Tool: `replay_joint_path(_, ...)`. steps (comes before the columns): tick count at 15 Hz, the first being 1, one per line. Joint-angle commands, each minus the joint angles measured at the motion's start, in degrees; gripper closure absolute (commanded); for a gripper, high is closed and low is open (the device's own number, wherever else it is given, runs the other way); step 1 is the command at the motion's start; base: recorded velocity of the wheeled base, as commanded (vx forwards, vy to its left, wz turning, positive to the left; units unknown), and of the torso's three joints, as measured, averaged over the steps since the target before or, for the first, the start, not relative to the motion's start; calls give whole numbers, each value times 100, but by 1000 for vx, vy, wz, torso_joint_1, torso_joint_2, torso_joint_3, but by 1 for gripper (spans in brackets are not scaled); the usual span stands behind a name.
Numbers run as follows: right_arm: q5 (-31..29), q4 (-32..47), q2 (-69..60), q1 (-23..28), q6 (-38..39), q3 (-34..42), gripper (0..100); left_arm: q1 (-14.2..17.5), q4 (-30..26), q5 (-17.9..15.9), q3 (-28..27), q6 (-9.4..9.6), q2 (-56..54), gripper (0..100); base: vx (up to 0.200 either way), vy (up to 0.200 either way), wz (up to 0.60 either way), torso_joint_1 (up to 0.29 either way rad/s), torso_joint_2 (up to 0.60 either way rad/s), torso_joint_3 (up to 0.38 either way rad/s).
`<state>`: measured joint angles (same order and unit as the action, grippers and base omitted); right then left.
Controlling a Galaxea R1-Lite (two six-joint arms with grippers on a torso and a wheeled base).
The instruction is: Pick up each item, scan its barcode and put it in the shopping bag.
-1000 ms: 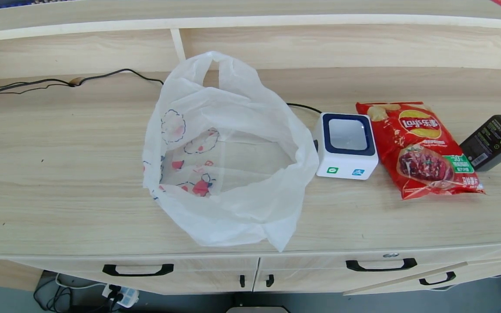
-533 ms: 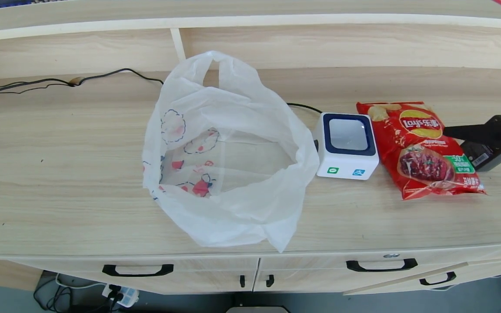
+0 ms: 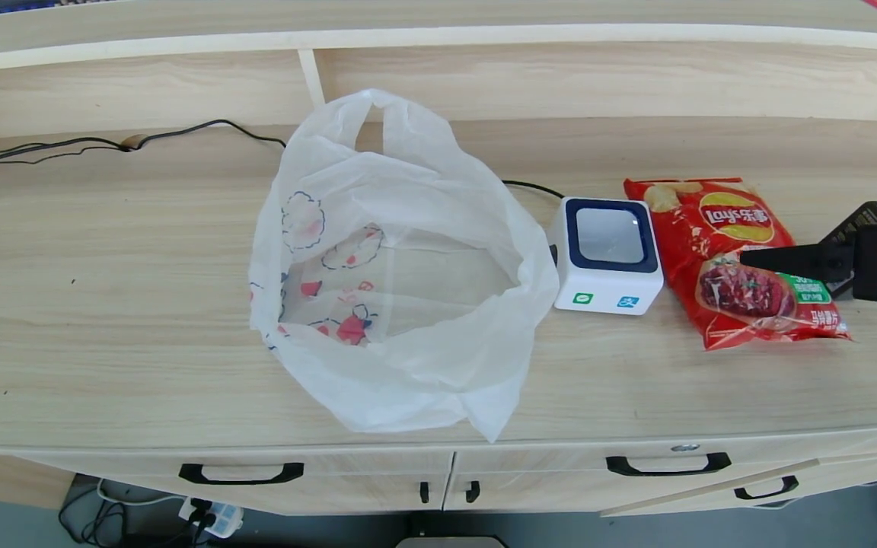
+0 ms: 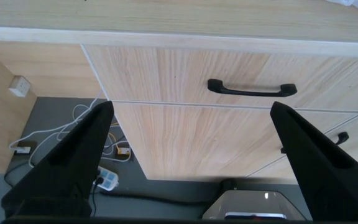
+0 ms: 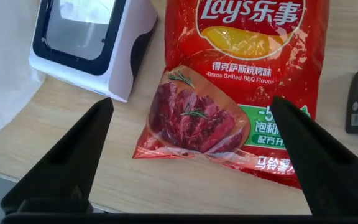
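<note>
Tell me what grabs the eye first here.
A big white shopping bag stands open in the middle of the counter. Right of it sit a white scanner and a red chip bag lying flat, with the right gripper hovering open over it.

Red chip bag (image 3: 701, 251) flat beside white scanner (image 3: 607, 255); translucent shopping bag (image 3: 423, 380) open, touching scanner.

Setting: a shop checkout station.

Indicators:
- 1 long wood-grain counter (image 3: 103, 342) with a raised ledge (image 3: 560, 38) along its far edge.
- 1 white countertop barcode scanner (image 3: 607, 255), with a cable (image 3: 534, 188) leading away behind it.
- 1 open plastic shopping bag (image 3: 408, 365) touching the scanner.
- 1 sealed retail bag of crisps (image 3: 720, 228) just beside the scanner.
- Drawers (image 3: 362, 479) with black handles under the counter.
</note>
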<state>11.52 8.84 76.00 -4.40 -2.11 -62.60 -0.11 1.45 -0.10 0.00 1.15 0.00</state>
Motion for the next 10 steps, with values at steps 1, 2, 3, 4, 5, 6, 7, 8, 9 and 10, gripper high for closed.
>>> replay_joint_path(1, -9, -216, 284, 1, -9, 11, 0, 2, 13, 1, 0, 0, 9, 0, 0, 0, 0, 0, 0, 0)
replay_joint_path(2, -9, -321, 346, 1, -9, 11, 0, 2, 4, 1, 0, 8, 9, 0, 0, 0, 0, 0, 0, 0)
replay_joint_path(3, -9, -418, 425, 36, -9, 28, 0, 2, 4, 1, 0, 8, 9, 0, 0, 0, 0, 0, 0, 0)
replay_joint_path(4, -1, -427, 478, 80, -18, 37, 0, 2, 4, 1, 0, 8, 9, 0, 0, 0, 0, 0, 0, 0)
replay_joint_path(5, -27, -462, 574, 97, -18, 11, 0, 2, 4, 1, 0, 8, 9, 0, 0, 0, 0, 0, 0, 0)
replay_joint_path(6, -27, -506, 653, 124, -35, 28, 0, 2, 13, 1, 0, 17, 9, 0, 0, 0, 0, 0, 0, 0)
replay_joint_path(7, -36, -523, 688, 124, -35, 37, 0, 2, 13, 1, 0, 17, 9, 0, 0, 0, 0, 0, 0, 0)
replay_joint_path(8, -36, -532, 759, 124, -44, 28, 0, 2, 13, 1, 0, 17, 9, 0, 0, 0, 0, 0, 0, 0)
replay_joint_path(9, -45, -585, 803, 132, -44, 37, 0, 2, 13, 1, 0, 17, 9, 0, 0, 0, 0, 0, 0, 0)
replay_joint_path(10, -45, -664, 873, 220, -44, 55, 0, 2, 13, 1, 0, 17, 9, 0, 0, 0, 0, 0, 0, 0)
